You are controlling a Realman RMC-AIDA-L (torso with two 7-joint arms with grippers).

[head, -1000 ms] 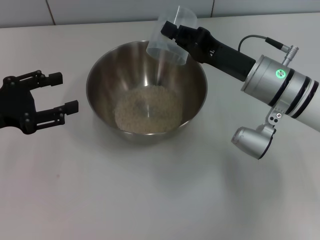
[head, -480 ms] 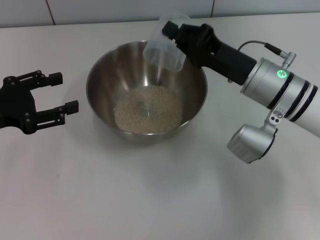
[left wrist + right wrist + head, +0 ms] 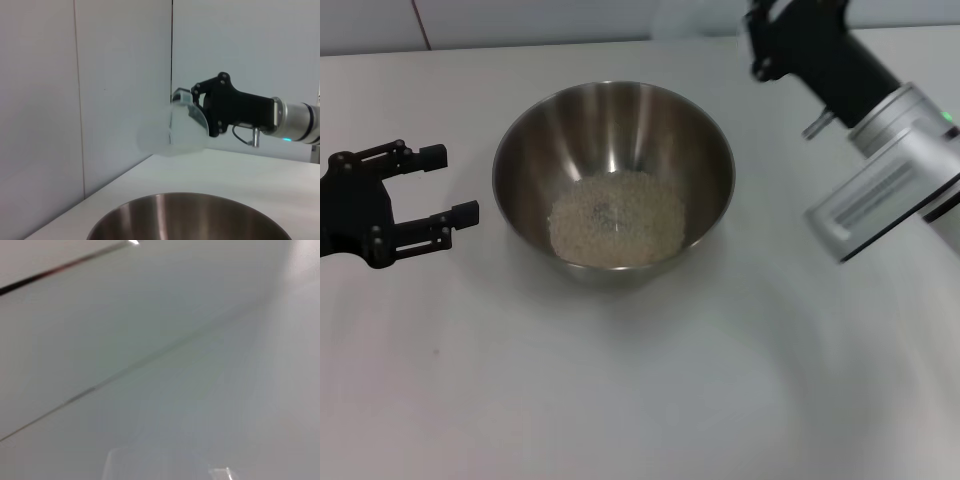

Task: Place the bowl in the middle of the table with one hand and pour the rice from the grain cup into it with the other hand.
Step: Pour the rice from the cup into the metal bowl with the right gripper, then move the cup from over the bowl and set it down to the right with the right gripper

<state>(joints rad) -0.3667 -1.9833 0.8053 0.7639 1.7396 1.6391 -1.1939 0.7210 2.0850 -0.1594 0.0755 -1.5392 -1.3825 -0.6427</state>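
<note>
Left end effector [image 3: 432,186] open, right raised

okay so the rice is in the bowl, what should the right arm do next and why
Probably lower the cup to a bare spot of table and let go. The rice already lies in the bowl, and the right gripper holds the cup raised beyond it.

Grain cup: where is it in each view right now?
Head view: not clearly visible; the black right hand is at the top edge.
Left wrist: small clear plastic grain cup mid-frame, held by that hand.
Right wrist: not identifiable.
Shared landmark: large stainless-steel bowl.
</note>
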